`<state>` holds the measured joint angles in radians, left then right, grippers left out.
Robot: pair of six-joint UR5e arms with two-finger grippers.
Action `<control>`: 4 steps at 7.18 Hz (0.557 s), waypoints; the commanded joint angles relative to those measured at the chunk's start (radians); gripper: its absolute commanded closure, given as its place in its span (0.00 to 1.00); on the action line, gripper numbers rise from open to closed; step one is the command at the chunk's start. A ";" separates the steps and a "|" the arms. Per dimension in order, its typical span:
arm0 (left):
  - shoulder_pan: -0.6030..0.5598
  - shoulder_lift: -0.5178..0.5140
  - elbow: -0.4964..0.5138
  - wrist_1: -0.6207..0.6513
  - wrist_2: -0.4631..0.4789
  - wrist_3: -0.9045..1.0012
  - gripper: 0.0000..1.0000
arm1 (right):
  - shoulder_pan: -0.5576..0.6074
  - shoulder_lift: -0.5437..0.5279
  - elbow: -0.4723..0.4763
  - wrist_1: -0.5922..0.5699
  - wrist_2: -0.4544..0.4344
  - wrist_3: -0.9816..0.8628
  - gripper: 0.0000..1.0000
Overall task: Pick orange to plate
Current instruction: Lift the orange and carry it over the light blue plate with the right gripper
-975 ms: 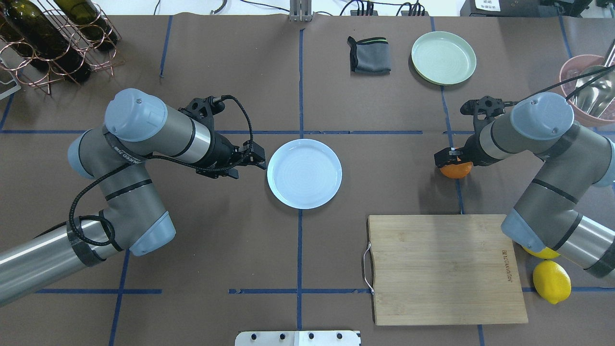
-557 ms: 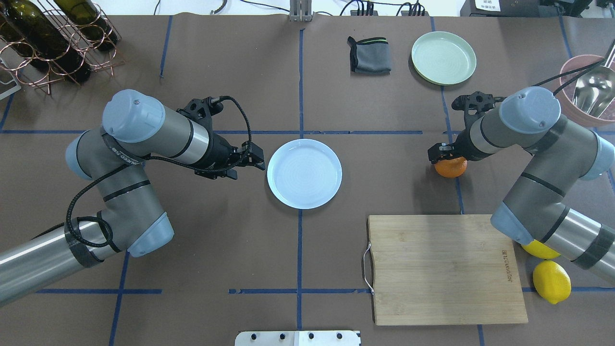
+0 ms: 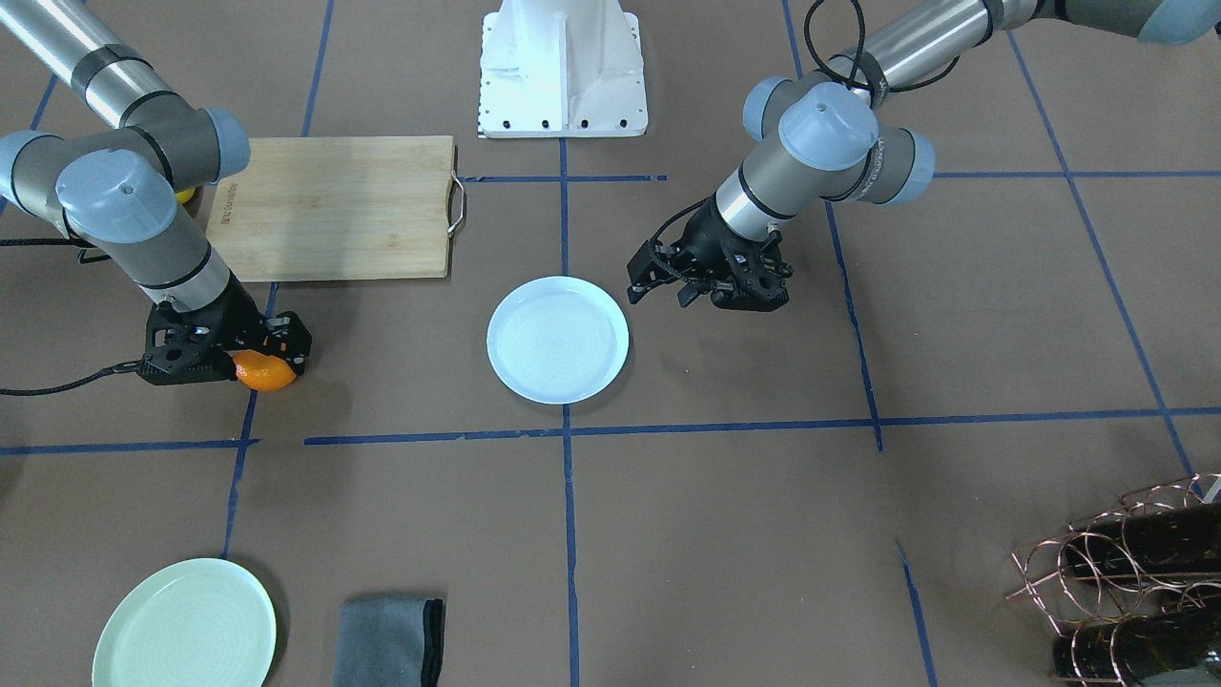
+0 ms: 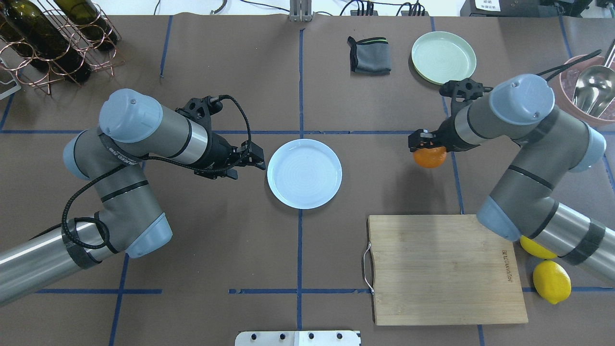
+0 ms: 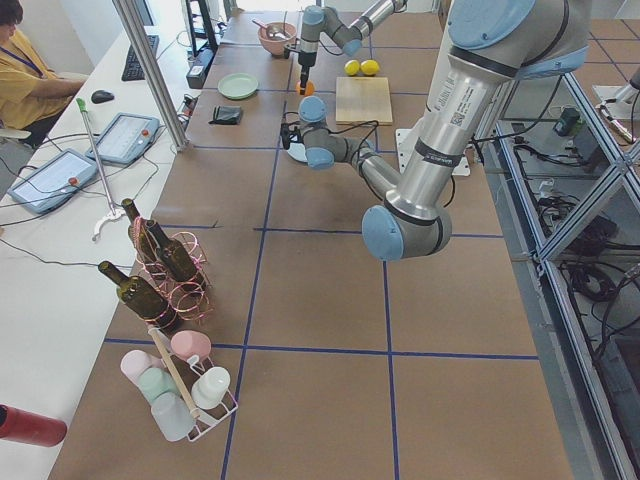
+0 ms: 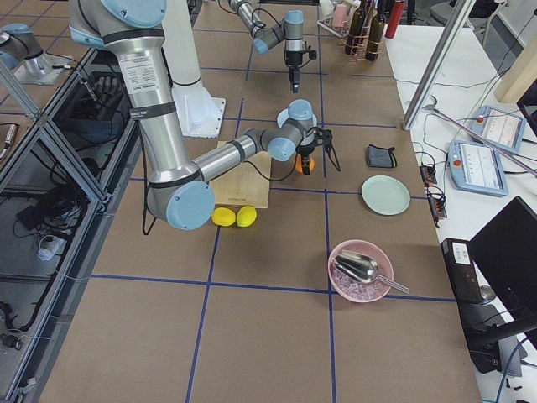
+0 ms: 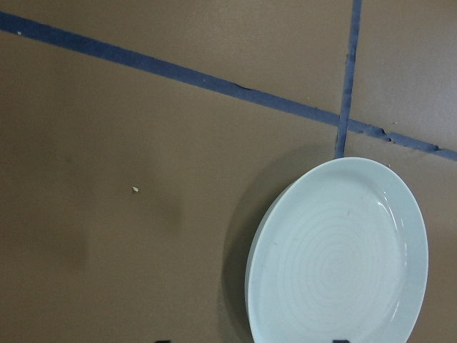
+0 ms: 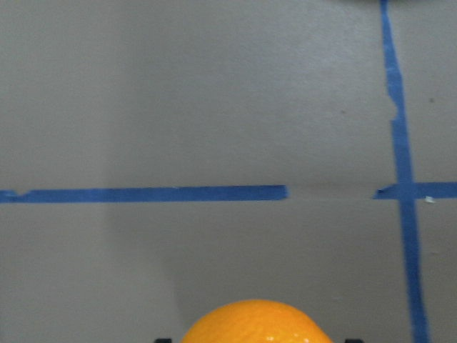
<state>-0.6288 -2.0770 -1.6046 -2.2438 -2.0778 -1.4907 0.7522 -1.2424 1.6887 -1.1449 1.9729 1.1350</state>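
Orange moved toward plate | bright, round, glossy | right end effector grips it

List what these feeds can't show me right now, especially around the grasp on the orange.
1. Finger contact on the orange: in the overhead view the right gripper covers its top; the right wrist view cuts it off at the bottom edge.
2. Whether the orange is lifted: it is too small in both side views.
3. One lemon: in the overhead view it is mostly under the right arm.
4. Wine bottles: in the front-facing view they are cut off by the right edge.
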 commanded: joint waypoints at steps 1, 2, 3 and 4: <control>-0.002 0.072 -0.088 0.000 -0.005 0.003 0.20 | -0.115 0.180 -0.018 -0.041 -0.102 0.189 1.00; -0.005 0.096 -0.115 0.000 -0.007 0.004 0.20 | -0.160 0.296 -0.108 -0.039 -0.185 0.198 1.00; -0.008 0.098 -0.115 0.000 -0.007 0.010 0.20 | -0.180 0.373 -0.191 -0.041 -0.192 0.234 1.00; -0.008 0.098 -0.115 0.000 -0.005 0.010 0.20 | -0.191 0.400 -0.228 -0.041 -0.193 0.259 1.00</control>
<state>-0.6353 -1.9842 -1.7141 -2.2442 -2.0839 -1.4825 0.5842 -0.9038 1.5255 -1.1845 1.7954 1.3587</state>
